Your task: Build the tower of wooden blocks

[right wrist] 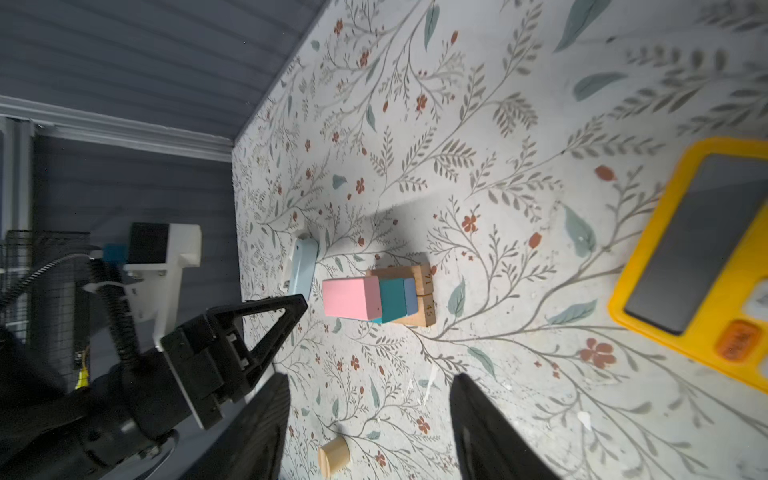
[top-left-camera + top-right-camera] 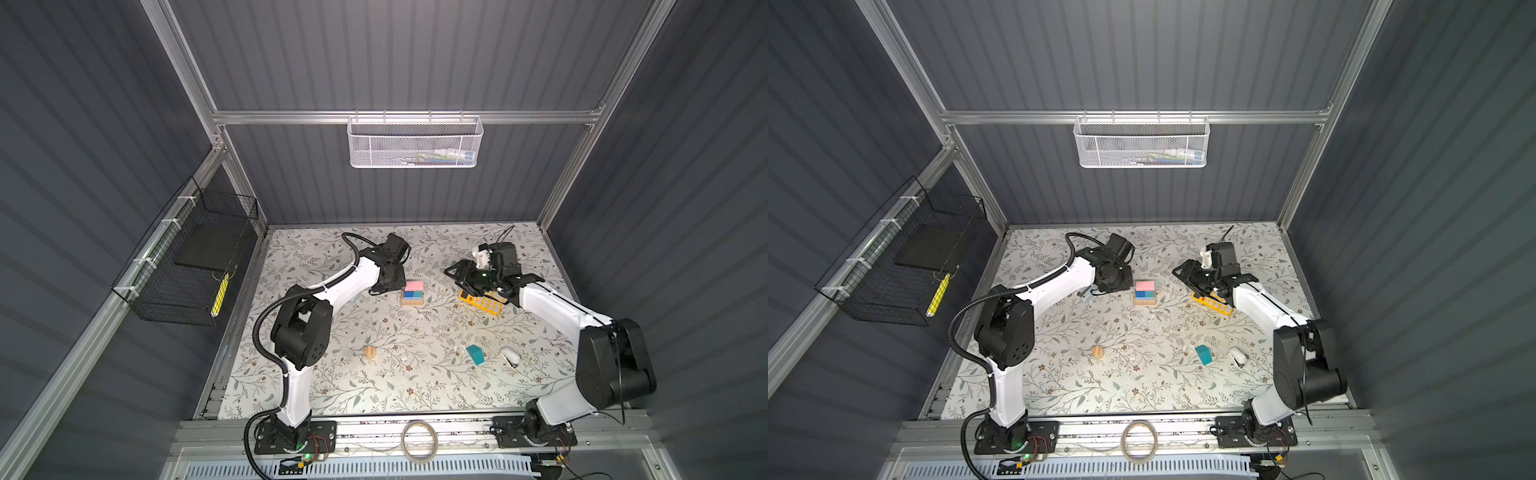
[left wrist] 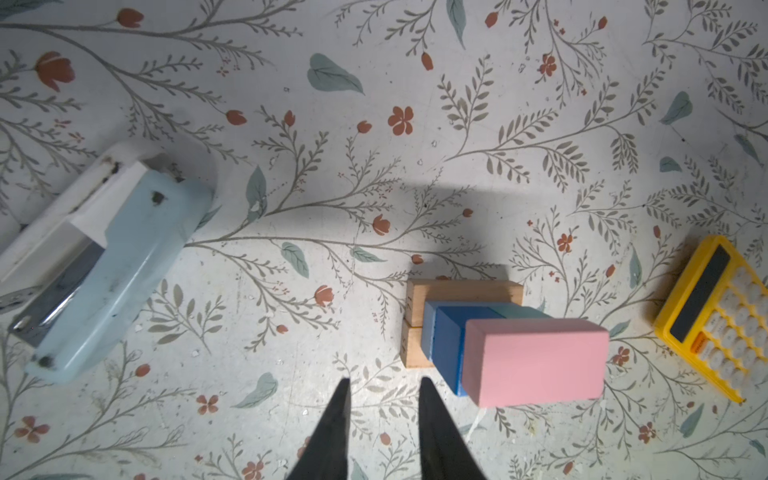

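Tower (image 2: 412,293) centre of frame in both top views: 2 tan bars (image 3: 461,293), 3 blue/teal blocks (image 3: 446,345), 1 pink block (image 3: 536,361) on top. 1 roof piece (image 2: 475,354) loose, lower right of it. Probably light, rigid, slick paint; I'd pinch its flat sides. My left gripper (image 3: 384,380) is barely parted, right gripper (image 1: 372,378) wide, both empty

A yellow calculator (image 2: 485,304) lies on the floral table cover (image 2: 395,374), right of the middle, toward the far side. A pale blue-and-white stapler (image 3: 112,266) lies left of the middle. A white mesh basket (image 2: 415,143) hangs on the far wall and a black wire basket (image 2: 174,309) on the left wall. A tape ring (image 2: 419,422) rests on the near rail.
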Tool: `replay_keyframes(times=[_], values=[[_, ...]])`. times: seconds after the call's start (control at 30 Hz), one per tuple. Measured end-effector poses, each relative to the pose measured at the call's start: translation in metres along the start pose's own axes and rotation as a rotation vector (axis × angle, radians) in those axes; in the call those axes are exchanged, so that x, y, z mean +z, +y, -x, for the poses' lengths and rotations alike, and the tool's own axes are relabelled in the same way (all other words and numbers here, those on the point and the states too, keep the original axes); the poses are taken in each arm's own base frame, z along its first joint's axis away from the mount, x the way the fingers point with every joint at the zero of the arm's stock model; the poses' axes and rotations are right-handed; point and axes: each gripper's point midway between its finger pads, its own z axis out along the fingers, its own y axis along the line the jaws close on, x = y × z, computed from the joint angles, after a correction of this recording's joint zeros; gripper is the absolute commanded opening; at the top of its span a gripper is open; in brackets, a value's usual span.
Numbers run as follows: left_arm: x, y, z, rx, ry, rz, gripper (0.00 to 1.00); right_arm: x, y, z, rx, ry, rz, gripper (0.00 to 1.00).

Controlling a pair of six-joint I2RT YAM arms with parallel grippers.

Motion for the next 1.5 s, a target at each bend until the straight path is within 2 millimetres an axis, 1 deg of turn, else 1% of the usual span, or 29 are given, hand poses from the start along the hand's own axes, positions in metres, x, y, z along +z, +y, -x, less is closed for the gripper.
replay_keyframes(times=[0.1, 0.23, 0.43, 0.63, 0.83, 0.93, 1.23, 1.5], values=[[0.003, 0.002, -0.003, 0.003, 0.005, 0.003, 0.31, 0.021, -0.004, -0.015, -0.008, 0.059, -0.027, 0.58], [0.005, 0.002, -0.004, 0.003, 0.005, -0.001, 0.32, 0.036, -0.011, -0.022, -0.005, 0.089, -0.06, 0.53], [0.007, 0.002, -0.005, 0.002, 0.007, -0.008, 0.32, 0.044, -0.015, -0.019, -0.001, 0.087, -0.083, 0.49], [0.008, 0.002, -0.005, 0.004, 0.008, -0.008, 0.32, 0.054, -0.015, -0.017, -0.001, 0.096, -0.09, 0.49], [0.008, 0.002, -0.005, 0.005, 0.009, -0.007, 0.33, 0.063, -0.021, -0.018, 0.007, 0.111, -0.104, 0.49], [0.008, 0.002, -0.006, 0.005, 0.009, -0.007, 0.33, 0.065, -0.022, -0.018, 0.01, 0.116, -0.108, 0.49], [0.008, 0.003, -0.005, 0.003, 0.009, -0.006, 0.33, 0.075, -0.018, -0.021, -0.001, 0.13, -0.105, 0.49], [0.008, 0.004, -0.004, 0.001, 0.009, -0.006, 0.33, 0.075, -0.017, -0.022, -0.003, 0.133, -0.104, 0.49]])
